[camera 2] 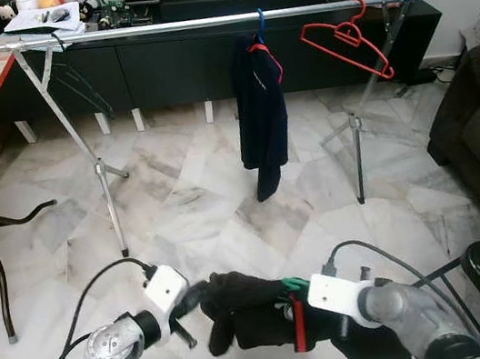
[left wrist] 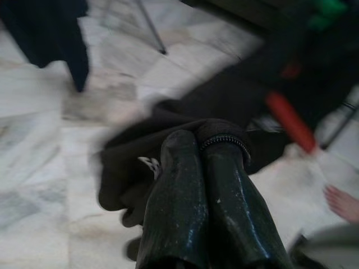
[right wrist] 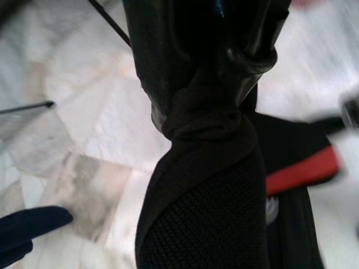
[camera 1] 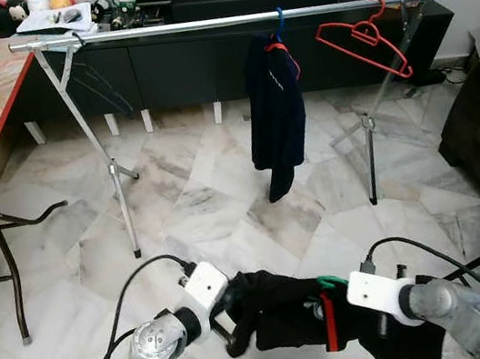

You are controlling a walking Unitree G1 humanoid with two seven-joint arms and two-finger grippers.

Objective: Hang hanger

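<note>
Holding a black garment low between my grippers | left gripper pinched shut on its edge | right gripper clamped on a bunched fold | left wrist view catches a person's bare foot | red strip stands roughly upright in the cloth, below the rail.

Both silver arms reach forward low before the body, wrists turned inward toward each other. The left gripper has its two black fingers pressed together, pinching dark cloth; the right gripper is likewise clamped on a bunched fold
</note>
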